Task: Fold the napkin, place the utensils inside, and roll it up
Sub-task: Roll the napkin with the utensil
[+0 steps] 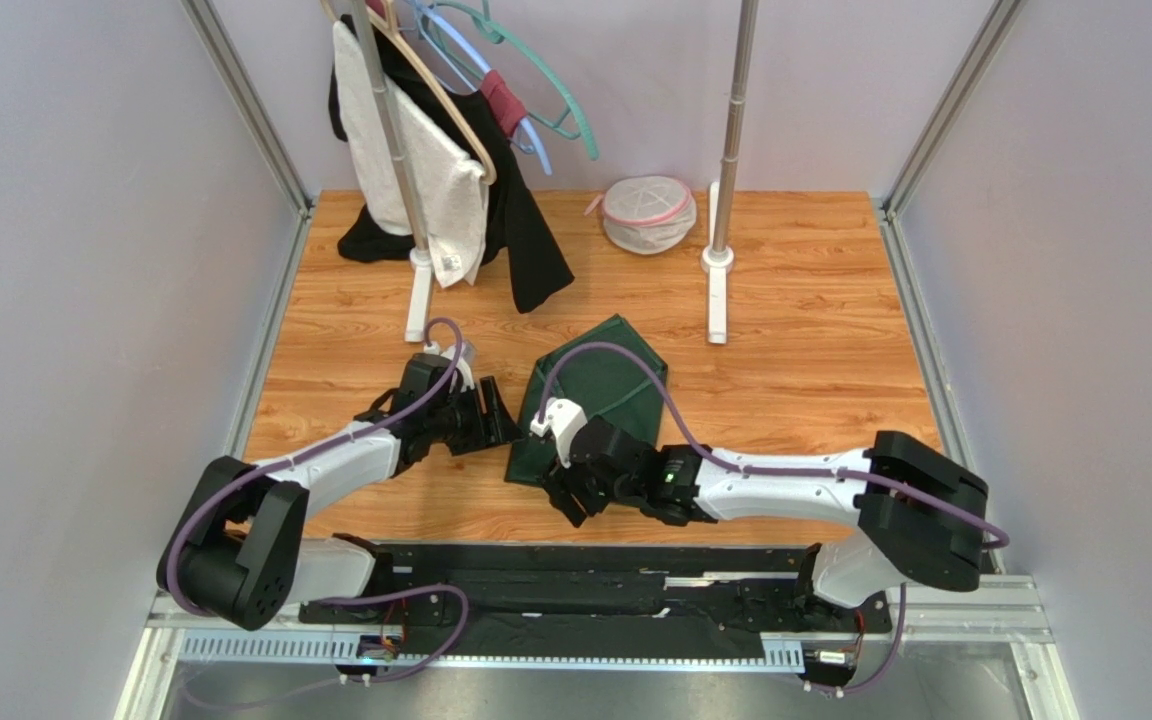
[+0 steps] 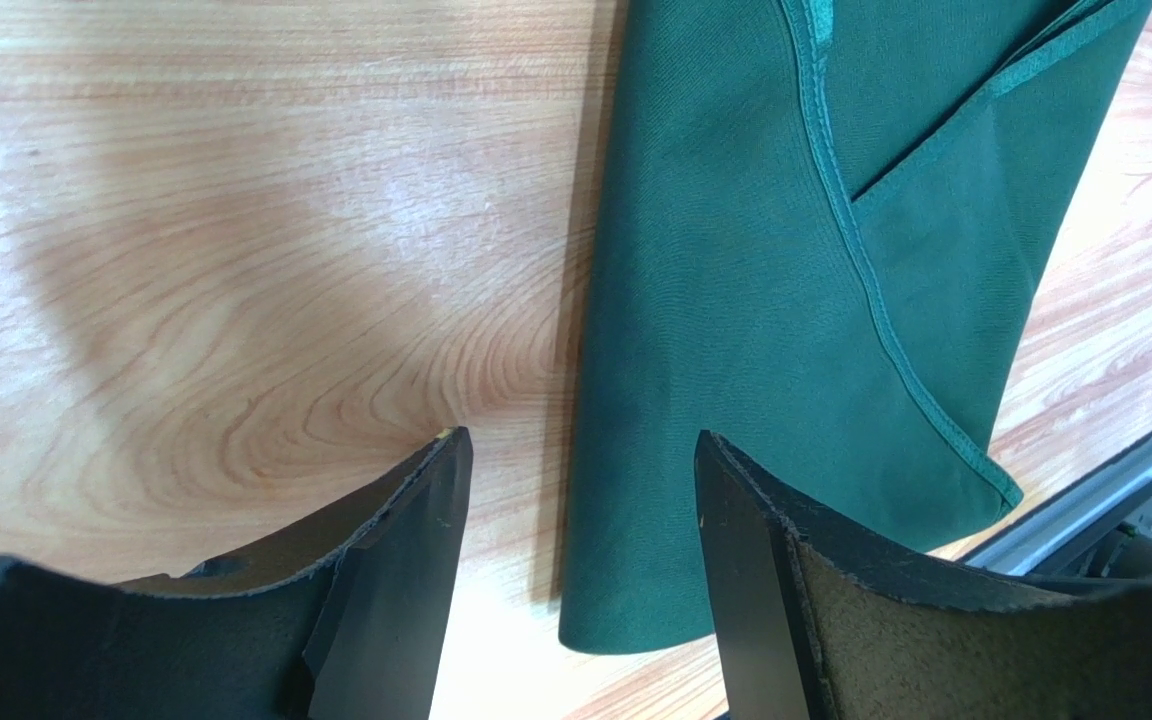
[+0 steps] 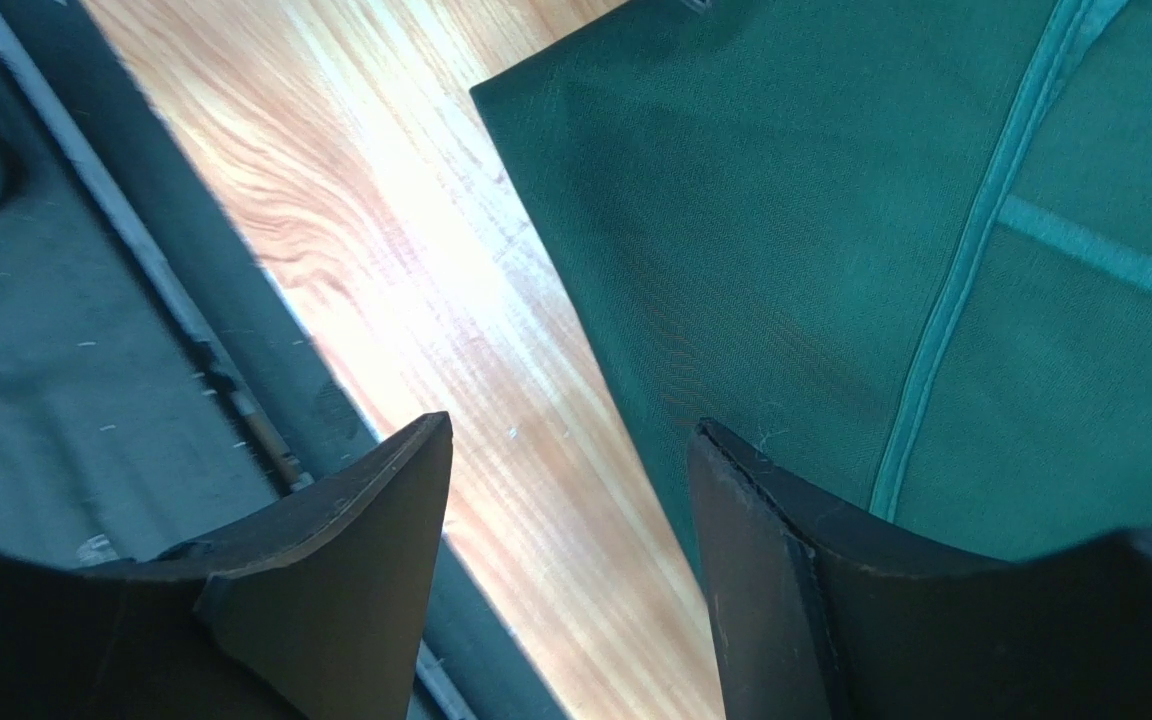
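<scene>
Lying folded on the table, one green napkin has the left gripper at its left and the right gripper at its near corner. Both claws are spread, grasping nothing. Wrist and top views reveal its hem.

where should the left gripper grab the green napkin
Probably the napkin at its rounded folded edge, close to the corner nearest the arms, coming down from above on its left side. The cloth lies flat on the table, and the open left gripper straddles that edge.
</scene>
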